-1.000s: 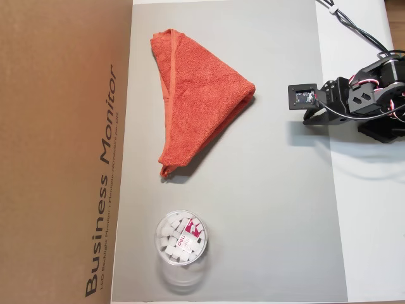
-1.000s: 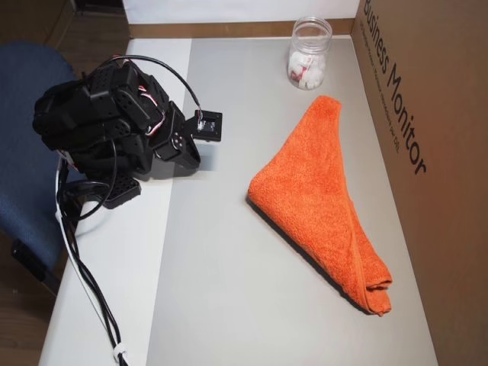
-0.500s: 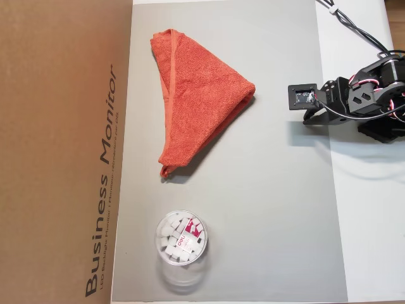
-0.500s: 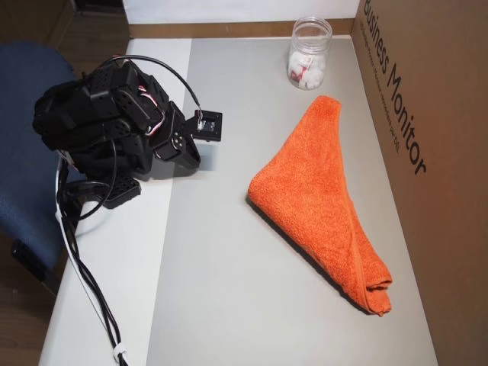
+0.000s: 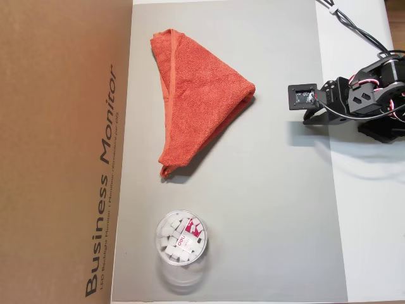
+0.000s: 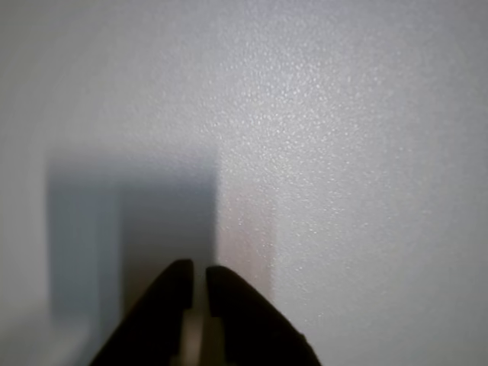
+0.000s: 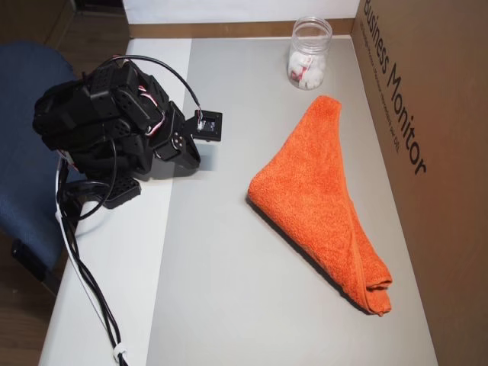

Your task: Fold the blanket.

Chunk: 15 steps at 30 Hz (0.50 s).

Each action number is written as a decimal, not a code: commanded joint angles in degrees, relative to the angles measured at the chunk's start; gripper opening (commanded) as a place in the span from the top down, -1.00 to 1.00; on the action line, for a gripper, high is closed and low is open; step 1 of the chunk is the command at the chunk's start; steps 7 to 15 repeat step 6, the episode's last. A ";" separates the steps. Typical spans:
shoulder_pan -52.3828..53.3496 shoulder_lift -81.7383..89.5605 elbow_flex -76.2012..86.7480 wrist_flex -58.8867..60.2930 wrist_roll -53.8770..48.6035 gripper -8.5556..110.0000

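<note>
The blanket (image 5: 199,101) is an orange-red terry towel lying folded into a triangle on the grey mat (image 5: 272,209); in the other overhead view the blanket (image 7: 320,191) has its narrow rolled end toward the bottom right. The black arm (image 5: 354,98) sits folded at the mat's right edge, well apart from the blanket, and the same arm (image 7: 114,130) is at the left in the other overhead view. In the wrist view my gripper (image 6: 198,268) points at bare mat, its two dark fingers almost touching, holding nothing.
A clear plastic cup (image 5: 181,239) with white pieces stands on the mat below the blanket; the cup (image 7: 309,55) is at the top in the other overhead view. A cardboard box (image 5: 63,152) borders the mat. Cables (image 7: 84,282) trail from the arm, beside a blue chair (image 7: 23,152).
</note>
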 commanded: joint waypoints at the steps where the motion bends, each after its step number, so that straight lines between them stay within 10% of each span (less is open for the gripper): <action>1: 0.09 0.35 0.35 0.09 -0.26 0.85; 15: 0.09 0.35 0.35 0.09 -0.35 0.85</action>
